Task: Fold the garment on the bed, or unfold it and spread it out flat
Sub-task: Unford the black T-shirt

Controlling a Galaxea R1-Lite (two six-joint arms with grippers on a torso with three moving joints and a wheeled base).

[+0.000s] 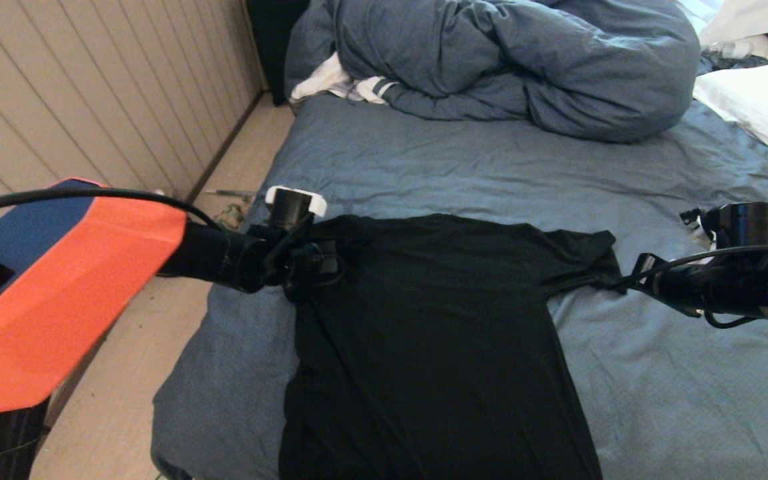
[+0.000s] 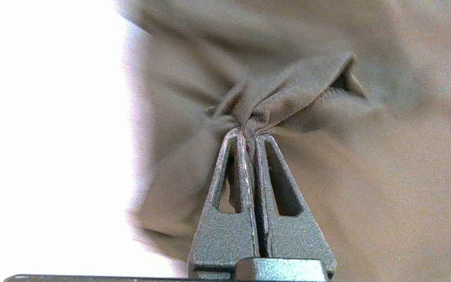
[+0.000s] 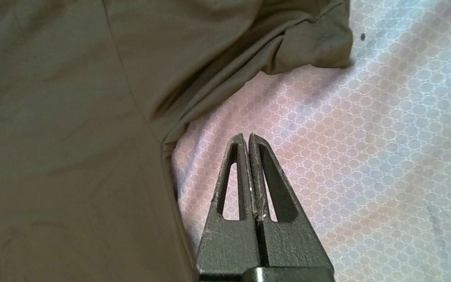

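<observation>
Pinching a bunched fold of the thin black short-sleeved garment (image 2: 288, 94), the left gripper (image 2: 249, 131) hides that sleeve; the right gripper (image 3: 248, 135) hovers closed, empty, above the blue-grey bed sheet (image 3: 366, 156); the hem is cut off.

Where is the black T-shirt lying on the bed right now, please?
In the head view, the T-shirt lies spread on the bed's near half, below the bunched duvet.

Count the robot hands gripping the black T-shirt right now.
1. The left hand is shut on a pinch of the T-shirt at its left sleeve. The right hand is shut on nothing, over the bed sheet beside the right sleeve.
</observation>
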